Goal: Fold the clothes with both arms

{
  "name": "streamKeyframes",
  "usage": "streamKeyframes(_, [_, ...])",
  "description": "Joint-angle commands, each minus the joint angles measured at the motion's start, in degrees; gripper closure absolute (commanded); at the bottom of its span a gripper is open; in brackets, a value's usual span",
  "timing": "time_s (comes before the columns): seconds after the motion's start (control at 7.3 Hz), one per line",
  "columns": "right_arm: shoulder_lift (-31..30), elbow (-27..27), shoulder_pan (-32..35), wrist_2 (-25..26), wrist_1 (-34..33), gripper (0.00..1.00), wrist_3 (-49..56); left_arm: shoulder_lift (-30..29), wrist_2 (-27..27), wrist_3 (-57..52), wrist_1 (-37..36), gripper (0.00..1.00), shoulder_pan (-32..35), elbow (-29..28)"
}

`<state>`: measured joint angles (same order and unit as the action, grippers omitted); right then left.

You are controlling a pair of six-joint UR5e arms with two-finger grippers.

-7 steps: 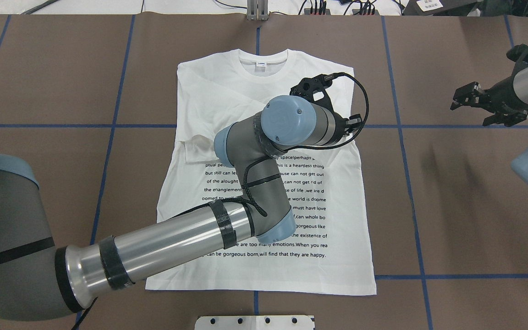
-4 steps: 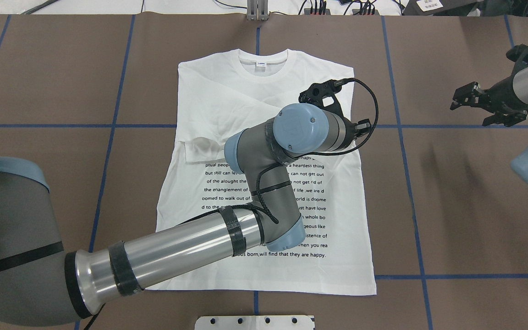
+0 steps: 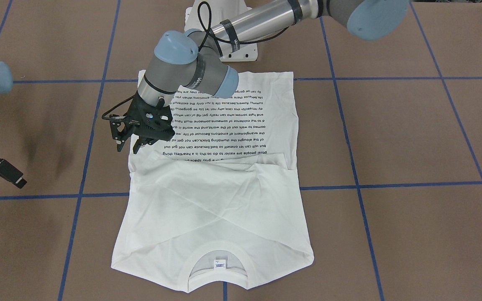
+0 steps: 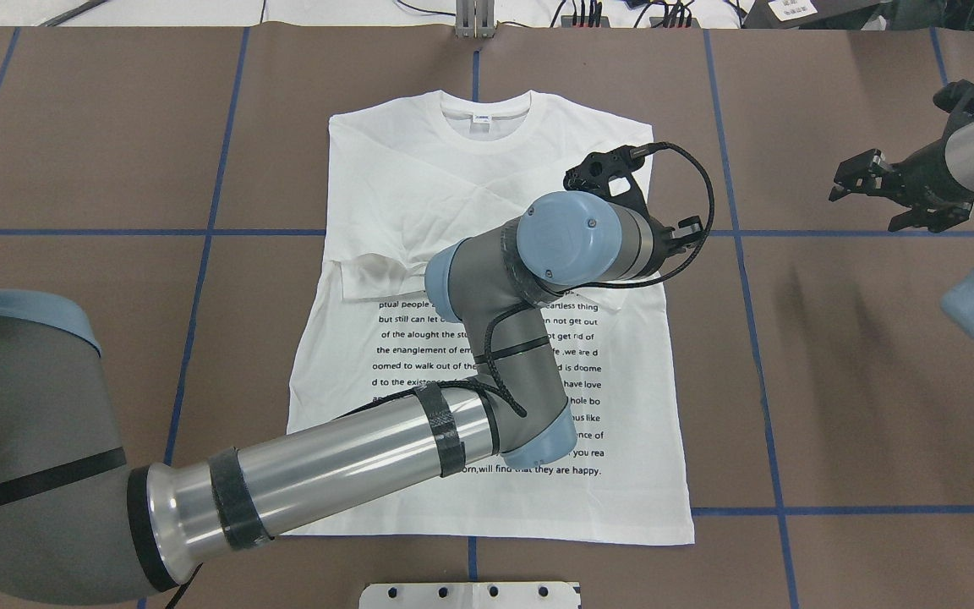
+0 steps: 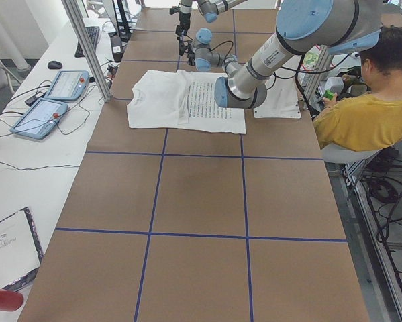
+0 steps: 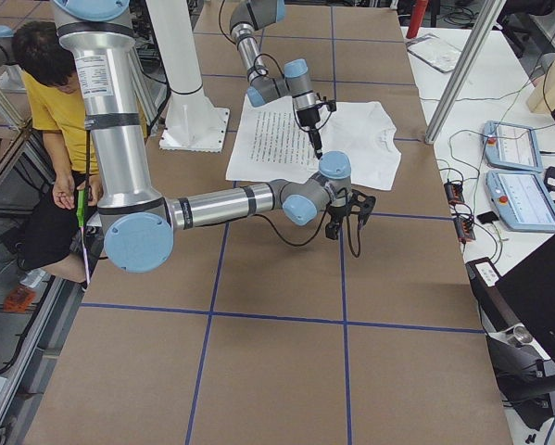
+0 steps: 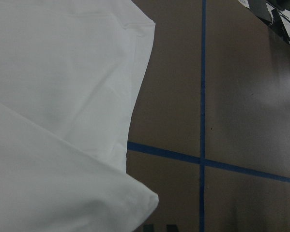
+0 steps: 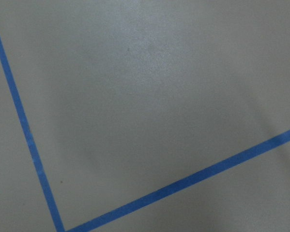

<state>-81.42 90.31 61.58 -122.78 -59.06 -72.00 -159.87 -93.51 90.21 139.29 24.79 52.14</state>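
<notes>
The shirt (image 4: 419, 169) lies flat mid-table (image 4: 115, 127), sleeves already folded across the chest. The left gripper (image 3: 127, 146) hovers over its side edge, fingers spread, empty, while the right gripper (image 4: 855, 179) hangs well aside, also spread. Likely next: the left gripper opens wider and draws back from that edge

Table (image 4: 834, 406) under brown sheeting, gridded with blue tape lines (image 4: 73, 231). Along one long side a white bench (image 5: 13, 174) — two tablet-like pendants (image 5: 41, 115), keyboard (image 5: 93, 40), mouse (image 5: 53, 65), loose cables. Aluminium frame post (image 5: 86, 47) at the bench edge. Opposite side — a seated person in a yellow shirt (image 5: 362, 121). Light even, shadows soft.
</notes>
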Motion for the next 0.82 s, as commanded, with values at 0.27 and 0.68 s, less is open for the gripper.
streamKeyframes(0.27, [-0.05, 0.57, -6.96, 0.17, 10.93, 0.00, -11.42, 3.65, -0.80, -0.03, -6.00, 0.12, 0.43, 10.55])
streamKeyframes(0.68, [-2.41, 10.73, -15.41, 1.40, 12.66, 0.01, -29.63, 25.84, -7.56, -11.23, -11.31, 0.13, 4.99, 37.07])
